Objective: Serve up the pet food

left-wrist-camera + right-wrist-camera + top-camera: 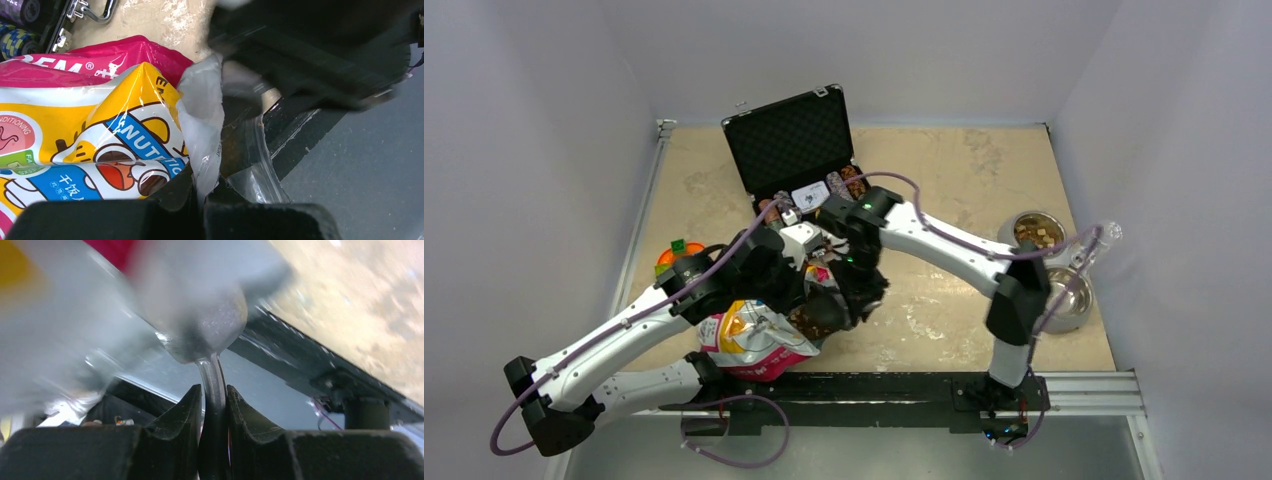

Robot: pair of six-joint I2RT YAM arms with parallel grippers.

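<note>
We find the bag (754, 345) at the table's (944, 170) near edge, the case (789, 140) close behind, and bare top running right to the bowl (1009, 230). Our left gripper (202, 197) pinches the bag's lip. Our right gripper (215, 402) clamps the handle of a metal spoon (212, 372) (scoop at the bag mouth). Kibble (1034, 235) sits in the bowl, well apart from both.

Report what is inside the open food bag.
The spoon, held in the right gripper, pokes into the bag. Brown kibble shows inside the bag.

pet food bag (75, 130) printed "NUT…" on blue (partly creased), "…NDITIONING", "…EM®" on pink
</note>
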